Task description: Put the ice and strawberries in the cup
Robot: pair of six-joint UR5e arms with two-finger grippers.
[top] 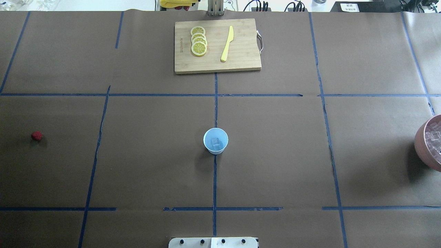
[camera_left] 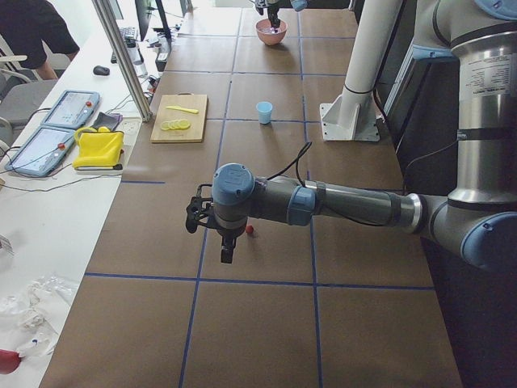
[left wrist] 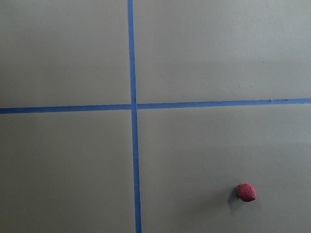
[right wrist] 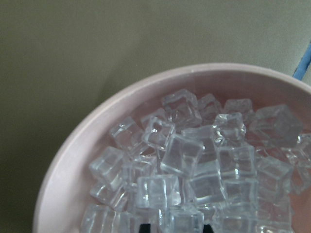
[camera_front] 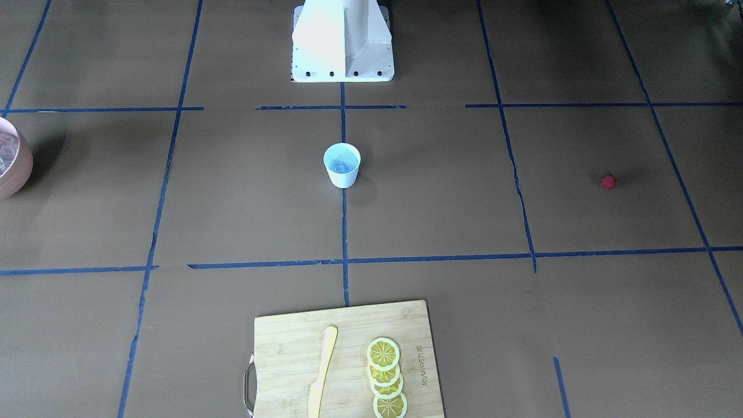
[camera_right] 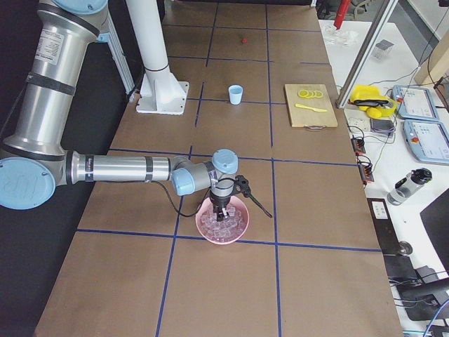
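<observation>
The light blue cup (top: 215,140) stands at the table's centre with one cube of ice (top: 215,143) inside it. A small red strawberry (top: 36,135) lies alone on the robot's left; it also shows low right in the left wrist view (left wrist: 246,192). In the exterior left view my left gripper (camera_left: 227,246) hangs just beside the strawberry (camera_left: 250,230); I cannot tell its state. My right gripper (camera_right: 223,210) reaches into the pink bowl (camera_right: 223,235). The right wrist view is filled with the ice (right wrist: 194,170) in that bowl. Only dark finger tips show at that view's bottom edge.
A wooden cutting board (top: 244,48) with lemon slices (top: 198,41) and a yellow knife (top: 227,43) lies at the far side. The robot's white base (camera_front: 342,40) stands behind the cup. A person (camera_left: 28,28) and tablets are beside the table.
</observation>
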